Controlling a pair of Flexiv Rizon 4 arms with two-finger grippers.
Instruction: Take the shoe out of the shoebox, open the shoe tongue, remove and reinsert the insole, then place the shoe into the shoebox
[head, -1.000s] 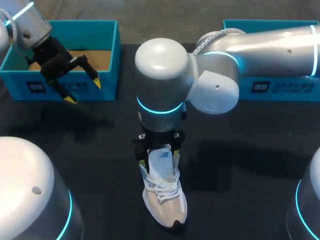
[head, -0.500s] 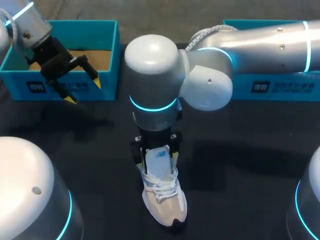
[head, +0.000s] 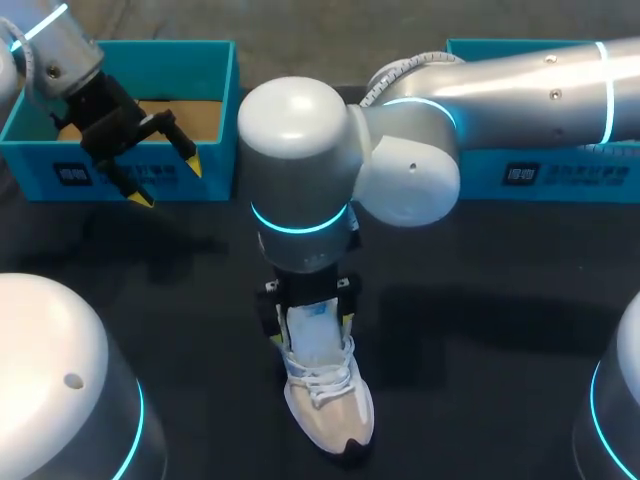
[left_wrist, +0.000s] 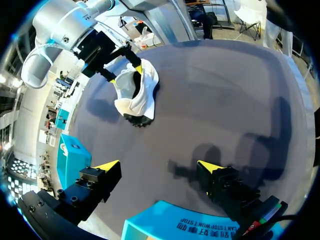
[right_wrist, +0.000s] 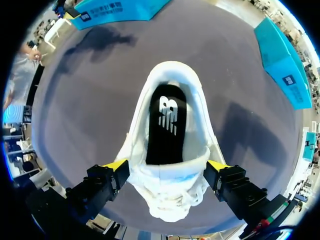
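Our white shoe (head: 325, 405) stands upright on the black table (head: 480, 330), outside both boxes, with its black insole (right_wrist: 166, 125) lying inside. Our right gripper (right_wrist: 167, 166) straddles the shoe at the tongue, fingers spread wide, tips just beside its sides. Our left gripper (head: 165, 182), likewise released and holding nothing, hangs before the teal shoebox (head: 222, 120) at left. A second box (head: 560, 175) sits at right.

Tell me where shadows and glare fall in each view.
Head view: the right arm shadows the table beside the shoe, glare on its joint. Left wrist view: left gripper's shadow lies ahead of it. Right wrist view: shadow beside the shoe.
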